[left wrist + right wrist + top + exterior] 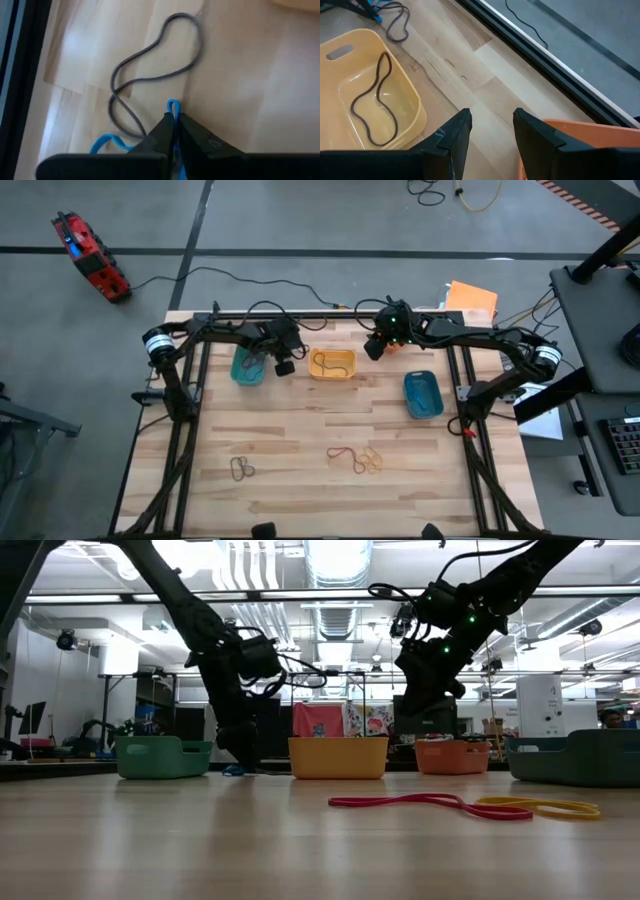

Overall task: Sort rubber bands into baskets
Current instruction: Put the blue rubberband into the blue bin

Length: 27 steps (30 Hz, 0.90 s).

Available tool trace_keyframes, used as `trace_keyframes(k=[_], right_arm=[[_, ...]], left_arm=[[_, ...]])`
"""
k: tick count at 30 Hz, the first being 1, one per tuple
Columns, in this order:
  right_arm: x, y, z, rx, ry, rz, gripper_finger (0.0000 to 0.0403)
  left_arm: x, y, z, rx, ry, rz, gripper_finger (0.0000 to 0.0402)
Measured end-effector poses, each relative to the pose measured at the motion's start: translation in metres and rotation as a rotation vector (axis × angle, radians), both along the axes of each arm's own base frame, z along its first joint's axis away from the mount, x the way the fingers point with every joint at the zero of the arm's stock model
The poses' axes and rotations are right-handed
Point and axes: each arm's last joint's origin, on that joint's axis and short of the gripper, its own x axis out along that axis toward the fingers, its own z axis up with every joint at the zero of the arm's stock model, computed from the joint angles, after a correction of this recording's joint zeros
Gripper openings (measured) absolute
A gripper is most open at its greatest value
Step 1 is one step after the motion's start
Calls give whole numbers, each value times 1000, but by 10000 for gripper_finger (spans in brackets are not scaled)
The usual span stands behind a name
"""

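My left gripper (174,131) has its jaws pressed together on a blue rubber band (173,107), whose loop sticks up past the fingertips in the lower middle of the left wrist frame, with more blue trailing out at the lower left. Just beyond the tips a grey rubber band (150,70) lies in a loose figure-eight on the bare wood. In the overhead frame that gripper (284,366) sits in the upper left-centre, between the teal basket (248,367) and the yellow basket (332,364), low to the table (300,440).

My right gripper (490,135) has its jaws spread with nothing between them, only wood showing in the gap. It hangs in the upper middle of the overhead frame (373,348), just right of the yellow basket. From its wrist camera the yellow basket holds one dark rubber band (375,100) at the left, and the rim of the orange basket (580,131) shows at the lower right.

The blue basket (422,394) stands right of centre. Farther down the overhead frame, a red rubber band (343,454) and some yellow-orange rubber bands (372,460) lie together lower centre, and dark rubber bands (241,469) lie at the lower left. In the low frame the red one and a yellow one (540,807) lie flat in the foreground.
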Motion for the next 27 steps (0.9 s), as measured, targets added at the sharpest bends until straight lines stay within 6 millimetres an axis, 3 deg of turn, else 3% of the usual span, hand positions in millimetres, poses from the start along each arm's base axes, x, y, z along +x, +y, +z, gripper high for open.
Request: trace_keyframes(k=[6, 18, 27], right_arm=[[0, 0, 0, 3, -1, -2, 142], [2, 4, -1, 10, -2, 8, 146], [13, 17, 2, -12, -29, 105, 137]], left_arm=[[3, -15, 21, -25, -70, -26, 1], [-18, -38, 98, 11, -302, -13, 0], [-30, -73, 147, 22, -516, -115, 0]])
